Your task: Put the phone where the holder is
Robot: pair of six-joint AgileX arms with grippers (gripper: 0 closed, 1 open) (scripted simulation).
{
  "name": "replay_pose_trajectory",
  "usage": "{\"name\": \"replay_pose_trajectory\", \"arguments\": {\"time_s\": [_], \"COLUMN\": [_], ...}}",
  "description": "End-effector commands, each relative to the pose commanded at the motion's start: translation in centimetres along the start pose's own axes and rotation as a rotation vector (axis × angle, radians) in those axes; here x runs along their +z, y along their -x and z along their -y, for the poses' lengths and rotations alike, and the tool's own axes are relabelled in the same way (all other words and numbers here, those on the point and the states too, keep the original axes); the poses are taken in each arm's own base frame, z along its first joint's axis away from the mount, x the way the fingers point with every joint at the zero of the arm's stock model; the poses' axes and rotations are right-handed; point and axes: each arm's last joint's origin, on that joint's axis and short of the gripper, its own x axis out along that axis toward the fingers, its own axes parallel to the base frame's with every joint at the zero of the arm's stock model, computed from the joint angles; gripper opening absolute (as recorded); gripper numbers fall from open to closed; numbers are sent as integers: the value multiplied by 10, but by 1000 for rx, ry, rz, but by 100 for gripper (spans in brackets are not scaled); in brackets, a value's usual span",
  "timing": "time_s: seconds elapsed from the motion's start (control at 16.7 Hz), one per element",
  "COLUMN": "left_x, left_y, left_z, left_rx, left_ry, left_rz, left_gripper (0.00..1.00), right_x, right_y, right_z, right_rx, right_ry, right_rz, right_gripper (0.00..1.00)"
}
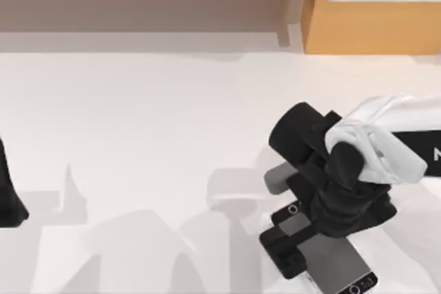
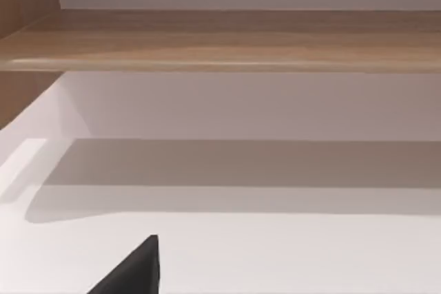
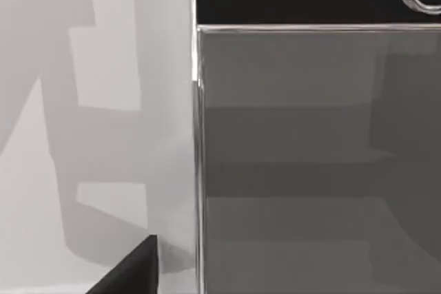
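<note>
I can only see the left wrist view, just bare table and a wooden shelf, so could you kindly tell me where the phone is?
Observer: The phone lies flat on the table, low on the right side of the top view.
Operator: Thank you. Where is the right arm, please?
Observer: The right gripper is directly over the phone, and its wrist camera looks closely at the grey screen.
Operator: And where is my left arm relative to that?
Observer: The left gripper sits at the table's far left edge, well apart from the phone.
</note>
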Motion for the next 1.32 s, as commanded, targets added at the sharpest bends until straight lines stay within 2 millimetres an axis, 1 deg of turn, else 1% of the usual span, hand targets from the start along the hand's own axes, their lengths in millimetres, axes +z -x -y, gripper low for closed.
{"name": "replay_pose_trajectory", "arguments": {"time_s": [0.18,0.24,0.66,0.72,0.84,1.14,1.32], "left_x": [0,0,0,0,0,0,0], "left_y": [0,0,0,0,0,0,0], "left_z": [0,0,0,0,0,0,0], "left_rx": [0,0,0,0,0,0,0], "left_ry": [0,0,0,0,0,0,0], "left_rz": [0,0,0,0,0,0,0], "left_gripper": [100,100,100,100,100,100,100], "right_x": [0,0,0,1,1,2,1], "right_y": [0,0,0,16,17,34,36], "right_z": [0,0,0,0,1,0,0], "right_rx": [0,0,0,0,-1,0,0], "right_ry": [0,0,0,-1,-2,-1,-1], "right_rz": [0,0,0,33,28,35,33], "right_gripper": [2,0,0,0,0,0,0]}}
